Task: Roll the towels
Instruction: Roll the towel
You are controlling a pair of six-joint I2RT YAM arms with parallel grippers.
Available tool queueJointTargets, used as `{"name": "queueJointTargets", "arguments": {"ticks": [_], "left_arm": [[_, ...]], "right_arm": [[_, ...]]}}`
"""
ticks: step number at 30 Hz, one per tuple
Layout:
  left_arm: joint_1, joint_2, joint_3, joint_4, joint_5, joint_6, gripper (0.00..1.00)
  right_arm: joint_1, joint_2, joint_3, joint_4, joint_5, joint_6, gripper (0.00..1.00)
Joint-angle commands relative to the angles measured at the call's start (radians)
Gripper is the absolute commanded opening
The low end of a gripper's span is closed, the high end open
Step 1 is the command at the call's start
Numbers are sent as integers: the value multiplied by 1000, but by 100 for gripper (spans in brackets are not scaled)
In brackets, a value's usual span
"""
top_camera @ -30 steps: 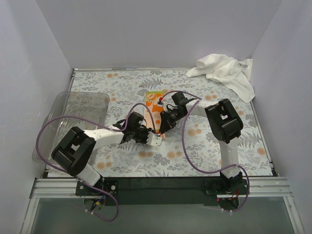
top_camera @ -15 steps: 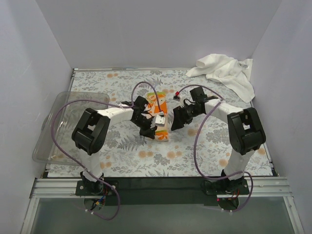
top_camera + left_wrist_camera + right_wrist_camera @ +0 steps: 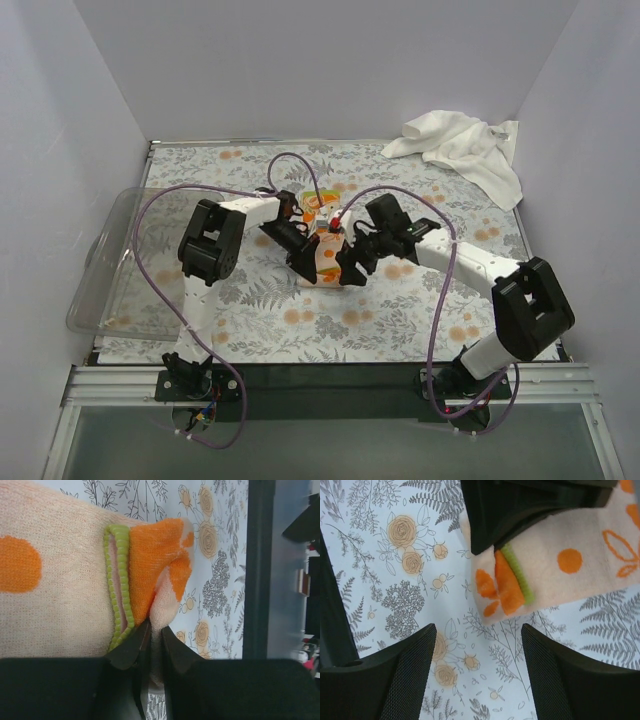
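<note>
The small cloth (image 3: 326, 258), pale with orange print and a green edge, lies mid-table with its near corner folded up. My left gripper (image 3: 304, 262) is shut on that folded corner; in the left wrist view its fingertips (image 3: 150, 630) pinch the small cloth (image 3: 60, 605). My right gripper (image 3: 350, 268) is open and empty just right of the cloth's near end. In the right wrist view the right gripper (image 3: 479, 635) hovers over the table covering just short of the cloth's corner (image 3: 580, 565). The large white towel (image 3: 465, 145) lies crumpled at the back right corner.
A clear plastic bin (image 3: 120, 260) stands at the left edge of the fern-patterned table covering (image 3: 400, 300). White walls close in the left, back and right. The left gripper's black body (image 3: 520, 510) fills the top of the right wrist view.
The left gripper has turned but stayed at the small cloth's near corner. The right gripper has risen beside the cloth's near end.
</note>
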Motion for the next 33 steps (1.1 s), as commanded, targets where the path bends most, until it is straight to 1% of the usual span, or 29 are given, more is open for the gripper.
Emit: {"name": "queueJointTargets", "arguments": {"ticks": [1,5,9,12,13,15,17,18,20,22,23,24,27,28,31,33], "left_arm": [[1,76,18,-48,-105,5,11],[4,99,37,-49,-116,8,13],[7,107,37,-55,-122,16,13],[12,110,37,-54,-123,16,14],[13,109,38,-52,-122,13,14],[18,107,35,-46,-117,7,14],[22,107,34,-37,-106,1,14],[27,109,35,-35,-103,-1,14],[32,107,35,-31,-93,-2,14],[35,103,32,-22,-88,-2,15],[36,98,31,-19,-82,-2,16],[41,90,28,-19,-77,-1,19],[53,52,9,4,-59,-7,26],[59,19,-5,24,-51,-21,31],[85,-35,-28,73,-39,-48,40],[111,-84,-40,93,-37,-70,43]], "right_arm": [[88,29,-20,119,101,-89,63],[156,92,-22,221,176,-128,61],[192,129,-57,348,198,-183,60],[205,179,-51,347,204,-212,56],[206,193,-56,347,198,-217,52],[209,201,-67,348,187,-226,48],[214,205,-86,347,183,-230,46],[214,213,-91,347,181,-233,40],[216,222,-106,348,181,-237,34],[214,233,-111,343,172,-238,22],[215,239,-99,309,160,-241,14],[216,251,-90,279,147,-244,2],[203,267,-56,196,77,-229,1],[191,270,-47,181,60,-211,1],[154,290,-5,100,-56,-184,1],[137,300,22,38,-104,-152,1]]}}
